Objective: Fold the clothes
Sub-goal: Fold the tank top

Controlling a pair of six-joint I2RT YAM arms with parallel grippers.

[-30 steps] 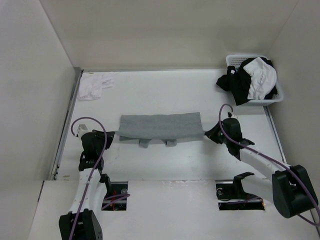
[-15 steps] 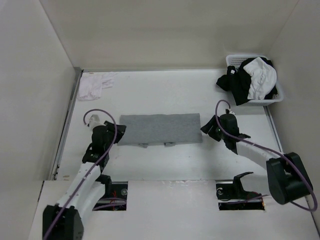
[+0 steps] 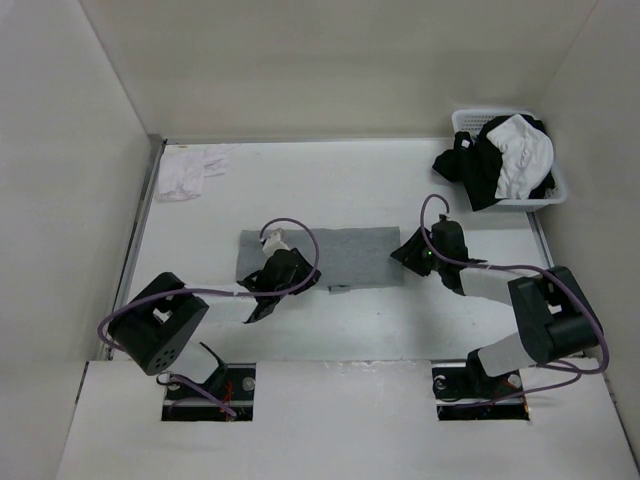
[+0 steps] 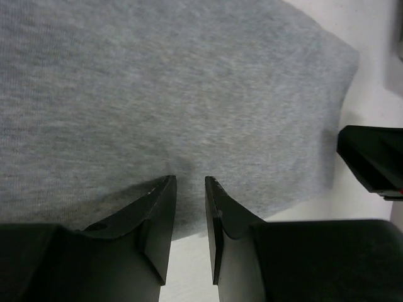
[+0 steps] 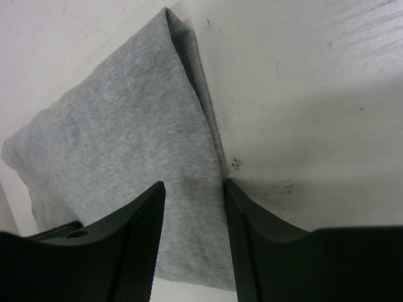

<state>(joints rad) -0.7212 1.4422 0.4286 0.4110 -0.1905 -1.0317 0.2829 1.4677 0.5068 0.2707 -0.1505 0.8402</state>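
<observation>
The clothes (image 3: pixel 345 248) are one heather-grey knit garment lying flat on the white table (image 3: pixel 330 190) as a long folded rectangle. My left gripper (image 3: pixel 292 275) hangs over the garment's near edge, left of the middle. In the left wrist view its jaws (image 4: pixel 189 182) stand a narrow gap apart above the grey cloth (image 4: pixel 176 82), holding nothing. My right gripper (image 3: pixel 403 254) is at the garment's right end. In the right wrist view it (image 5: pixel 194 185) is open, with the folded right edge of the cloth (image 5: pixel 126 132) lying between its fingers.
A white basket (image 3: pixel 468 120) holding black and white garments stands at the back right. A small white cloth (image 3: pixel 185 172) lies at the back left. Walls close the table on the left, back and right. The right gripper (image 4: pixel 371 160) shows as a black shape in the left wrist view.
Both grippers let go of the garment's ends and it settled flat. The left gripper then swung right over the garment's near edge. The right gripper shifted slightly left and back to its right end.
</observation>
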